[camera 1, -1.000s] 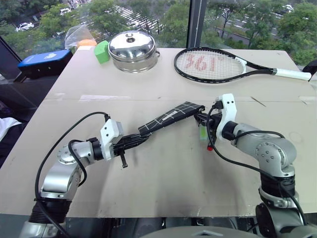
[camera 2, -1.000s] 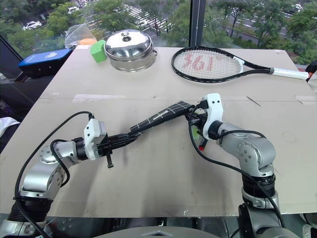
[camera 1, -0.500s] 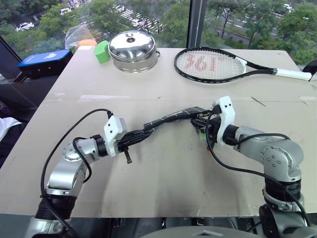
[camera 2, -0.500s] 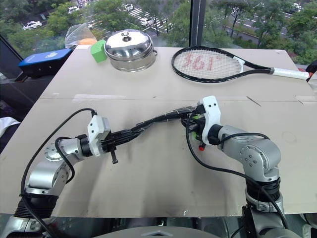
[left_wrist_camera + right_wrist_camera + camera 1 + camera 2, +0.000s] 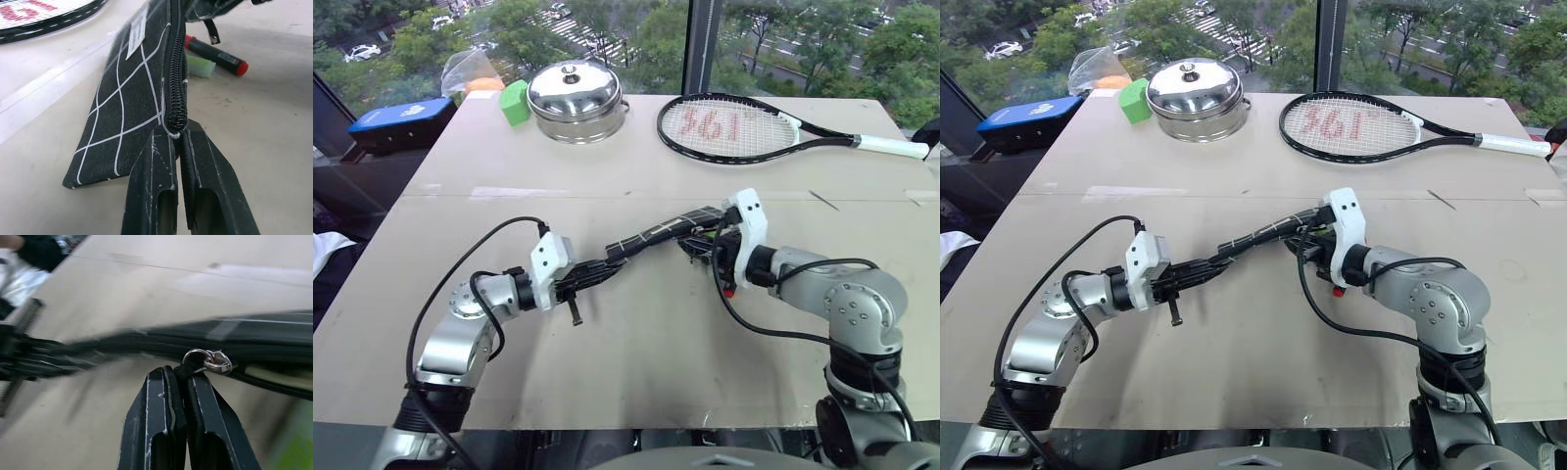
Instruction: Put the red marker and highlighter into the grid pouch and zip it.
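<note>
Left gripper (image 5: 177,139) is clamping the zipper end of the grid pouch (image 5: 132,93), holding it off the table (image 5: 636,157) (pouch stretched between both arms). Right gripper (image 5: 179,377) is pinching the zipper pull (image 5: 208,361), fingers closed on it. Red marker (image 5: 215,55) and highlighter (image 5: 199,66) are lying on the table under the pouch's far end, outside it, side by side and touching.
</note>
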You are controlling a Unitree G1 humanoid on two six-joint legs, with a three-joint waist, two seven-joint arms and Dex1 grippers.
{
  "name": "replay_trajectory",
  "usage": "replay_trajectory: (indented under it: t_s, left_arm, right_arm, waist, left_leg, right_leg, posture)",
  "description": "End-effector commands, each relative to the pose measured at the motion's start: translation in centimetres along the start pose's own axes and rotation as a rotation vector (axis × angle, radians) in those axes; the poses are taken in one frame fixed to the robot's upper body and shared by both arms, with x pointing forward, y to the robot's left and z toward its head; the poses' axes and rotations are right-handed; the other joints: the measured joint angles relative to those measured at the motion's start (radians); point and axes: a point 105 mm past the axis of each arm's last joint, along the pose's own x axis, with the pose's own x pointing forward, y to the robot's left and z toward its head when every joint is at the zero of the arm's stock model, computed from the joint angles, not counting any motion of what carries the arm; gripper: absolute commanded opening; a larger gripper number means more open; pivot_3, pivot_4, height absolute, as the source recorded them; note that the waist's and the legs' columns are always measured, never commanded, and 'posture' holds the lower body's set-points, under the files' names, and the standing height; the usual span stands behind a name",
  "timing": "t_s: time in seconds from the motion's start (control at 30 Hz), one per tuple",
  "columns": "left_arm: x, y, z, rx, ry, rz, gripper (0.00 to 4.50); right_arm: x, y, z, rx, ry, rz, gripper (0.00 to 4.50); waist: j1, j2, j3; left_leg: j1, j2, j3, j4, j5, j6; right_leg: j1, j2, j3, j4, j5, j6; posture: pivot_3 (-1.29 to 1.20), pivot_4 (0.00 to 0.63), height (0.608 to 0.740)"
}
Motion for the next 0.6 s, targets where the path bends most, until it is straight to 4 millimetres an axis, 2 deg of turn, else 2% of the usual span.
replay_trajectory:
  t_s: [0.03,0.47,0.6]
  left_arm:
    - [0.4,0.3,0.9,0.046,-0.026,-0.001,0.0]
    - [2.5,0.5,1.1,0.062,-0.035,0.017,0.0]
    - [3.7,0.6,2.0,0.072,-0.068,0.03,0.0]
  right_arm:
    - [0.5,1.8,0.5,-0.038,0.0,0.081,0.08]
    - [2.9,3.9,0.5,-0.09,0.084,0.22,0.08]
    - [4.7,4.3,0.1,-0.126,0.138,0.265,0.08]
  waist:
    - [-0.001,0.0,0.0]
    - [-0.001,0.0,0.0]
    - [-0.003,0.0,0.0]
  left_leg:
    - [0.0,0.0,0.0,0.0,0.0,0.0]
    - [0.0,0.0,0.0,0.0,0.0,0.0]
    - [0.0,-0.001,0.0,0.0,0.0,0.0]
  right_leg:
    - [0.0,0.0,0.0,0.0,0.0,0.0]
    - [0.0,0.0,0.0,0.0,0.0,0.0]
    - [0.0,0.0,0.0,0.0,0.0,0.0]
  posture:
    - [0.0,0.15,0.74]
    - [0.0,0.15,0.74]
    - [0.0,0.15,0.74]
